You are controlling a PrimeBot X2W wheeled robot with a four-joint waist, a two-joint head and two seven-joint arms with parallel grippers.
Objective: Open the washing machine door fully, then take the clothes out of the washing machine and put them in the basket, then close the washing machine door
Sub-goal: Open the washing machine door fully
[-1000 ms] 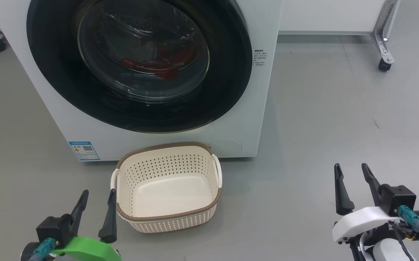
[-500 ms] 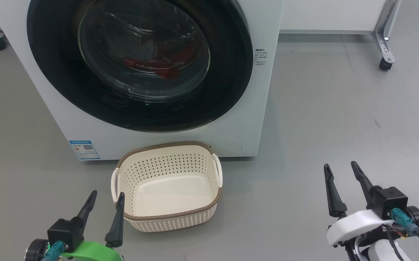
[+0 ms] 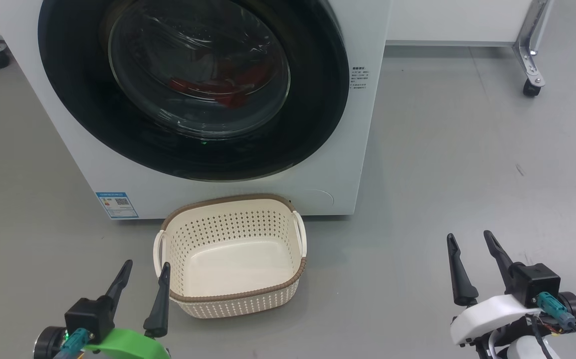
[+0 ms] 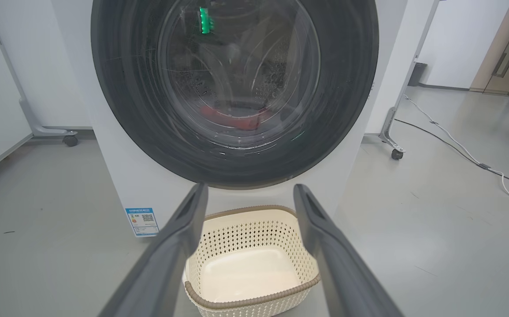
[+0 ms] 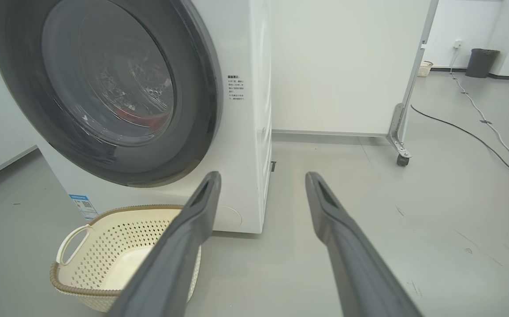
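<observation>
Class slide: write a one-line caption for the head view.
Left hand and right hand, both open, flank the empty basket below the shut washing machine door, red clothes visible inside.

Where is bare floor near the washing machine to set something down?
Widest: grey floor right of the white front-loading washing machine, bordered by the castered metal leg and the right claw. Another patch lies left of the machine. Crowded: the cream perforated plastic basket sits close under the round black-rimmed door.

red clothes (image 4: 235, 120) lie behind the shut washing machine door (image 4: 234, 83), basket (image 4: 254, 231) just below.
</observation>
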